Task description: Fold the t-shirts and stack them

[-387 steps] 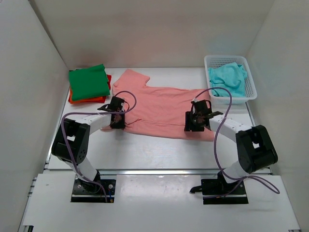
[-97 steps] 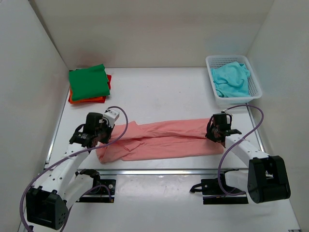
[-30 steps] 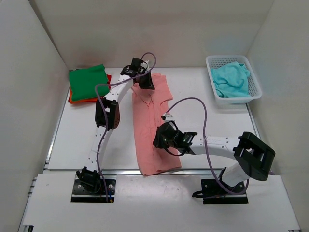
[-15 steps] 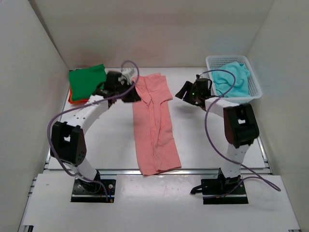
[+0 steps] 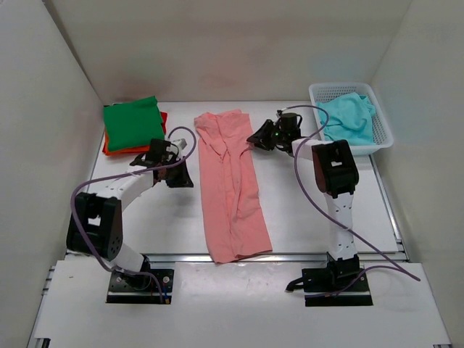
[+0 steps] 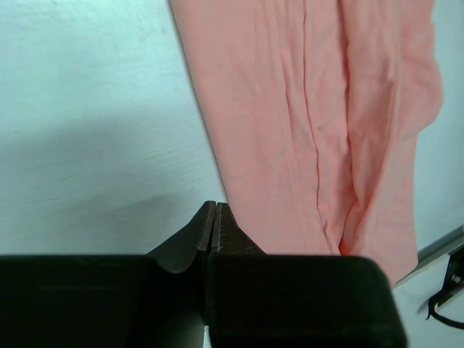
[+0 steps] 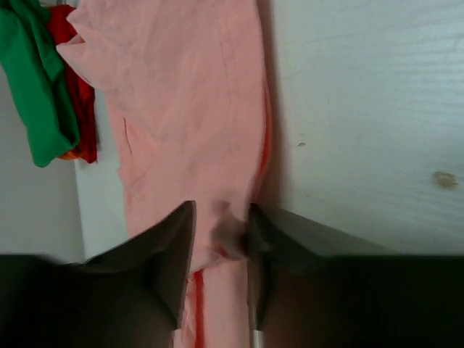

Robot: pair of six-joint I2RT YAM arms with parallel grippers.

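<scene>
So the salmon pink cloth t-shirt (image 5: 230, 181) is lying flat in the middle of the white table (image 5: 312, 210), folded into one long narrow strip. It runs from the far end, collar side, down almost to the near edge, with a few creases along its length and a slightly rumpled near end. The right gripper (image 7: 222, 210) is at the strip's right edge near the far end. Its jaws are parted, with the shirt's edge sitting in the gap between them, and the wrist view is too blurry there to say if a finger touches the fabric. The left gripper (image 6: 215, 217) is on the other side, just beside the strip's left edge about a third of the way down. Its fingers are pressed tight together with nothing between them, tips right by the cloth over bare table. Over in the far left corner the folded green cloth t-shirt (image 5: 133, 122) sits on top of the folded orange-red cloth t-shirt (image 5: 116, 151), which peeks out underneath. Far right, the turquoise cloth t-shirt (image 5: 346, 116) is bunched up inside the white plastic mesh basket (image 5: 359, 150).
</scene>
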